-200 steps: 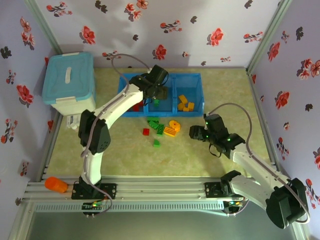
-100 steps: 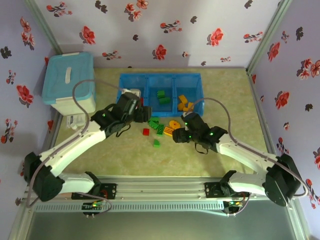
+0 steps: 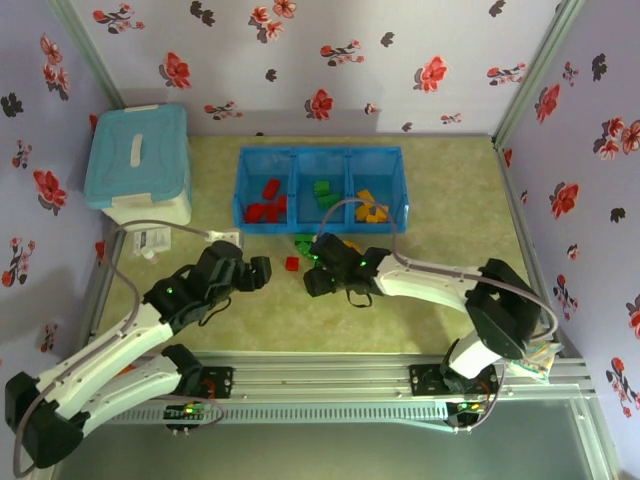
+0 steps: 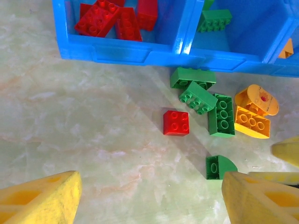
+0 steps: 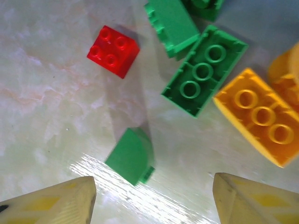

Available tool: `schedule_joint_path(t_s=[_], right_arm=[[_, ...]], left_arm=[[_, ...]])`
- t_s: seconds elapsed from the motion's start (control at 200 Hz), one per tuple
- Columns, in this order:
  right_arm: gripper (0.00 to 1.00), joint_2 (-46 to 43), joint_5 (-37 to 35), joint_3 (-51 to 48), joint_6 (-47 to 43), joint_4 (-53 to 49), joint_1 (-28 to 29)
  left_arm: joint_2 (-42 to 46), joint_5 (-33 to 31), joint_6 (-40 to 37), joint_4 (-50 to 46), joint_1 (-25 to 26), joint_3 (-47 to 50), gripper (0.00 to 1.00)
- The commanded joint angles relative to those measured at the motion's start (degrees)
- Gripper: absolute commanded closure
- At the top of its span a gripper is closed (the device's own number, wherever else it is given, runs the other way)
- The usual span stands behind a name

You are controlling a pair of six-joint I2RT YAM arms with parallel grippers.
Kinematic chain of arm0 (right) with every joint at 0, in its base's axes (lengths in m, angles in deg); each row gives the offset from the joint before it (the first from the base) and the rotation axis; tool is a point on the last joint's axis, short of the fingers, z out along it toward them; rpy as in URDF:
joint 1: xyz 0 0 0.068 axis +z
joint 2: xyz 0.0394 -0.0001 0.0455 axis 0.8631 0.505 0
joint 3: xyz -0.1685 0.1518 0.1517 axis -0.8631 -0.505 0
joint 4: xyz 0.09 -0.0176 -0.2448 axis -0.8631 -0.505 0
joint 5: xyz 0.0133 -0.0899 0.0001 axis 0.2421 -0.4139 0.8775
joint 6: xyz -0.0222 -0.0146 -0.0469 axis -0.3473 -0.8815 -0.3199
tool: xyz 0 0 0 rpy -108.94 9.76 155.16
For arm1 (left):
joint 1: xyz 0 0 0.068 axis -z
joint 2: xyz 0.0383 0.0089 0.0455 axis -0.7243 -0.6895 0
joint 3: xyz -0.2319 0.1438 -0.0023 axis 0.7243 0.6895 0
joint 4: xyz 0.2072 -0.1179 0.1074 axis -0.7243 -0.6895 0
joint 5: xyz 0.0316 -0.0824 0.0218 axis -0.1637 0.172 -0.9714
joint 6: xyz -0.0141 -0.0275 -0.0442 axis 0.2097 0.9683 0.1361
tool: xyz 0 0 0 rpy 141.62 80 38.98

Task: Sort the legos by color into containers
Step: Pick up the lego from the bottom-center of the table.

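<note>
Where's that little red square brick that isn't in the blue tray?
In the overhead view the small red square plastic brick lies loose on the table, just in front of the translucent blue plastic tray and left of the loose green bricks.

left arm (image 3: 115,345) showing smooth white shells, rounded black joints | right arm (image 3: 430,285) wearing same white and black | thin grey cables (image 3: 160,224) trailing off both | small green lights (image 3: 165,292) glowing on wrists | left fingers (image 4: 39,198) and right fingers (image 5: 46,201) showing as blunt yellow wedges, right pair paler
</note>
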Motion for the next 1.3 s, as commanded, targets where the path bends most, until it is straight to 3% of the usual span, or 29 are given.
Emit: schedule_joint_path(t_s=[0.0, 0.615, 1.0, 1.155, 1.295], right_arm=[[0.34, 4.5, -2.0, 3.8, 2.0, -0.2, 1.9], [0.45, 15.9, -6.6, 9.2, 6.9, -3.2, 4.4], [0.71, 14.4, -9.9, 11.3, 5.1, -5.8, 5.0], [0.72, 12.8, -15.7, 15.9, 2.0, -10.5, 4.6], [0.72, 12.7, -16.6, 21.7, -2.5, -14.0, 1.9]], left_arm=[[2.7, -1.2, 2.2, -0.5, 0.2, 1.7, 0.21], [7.6, -1.2, 3.8, -3.1, 0.5, 5.0, 0.23], [7.2, -1.5, 3.6, -2.2, 0.5, 5.0, 0.23], [6.0, -1.3, 3.3, -2.3, 0.4, 4.6, 0.23], [5.9, -1.3, 3.5, -2.4, 0.6, 4.6, 0.23]])
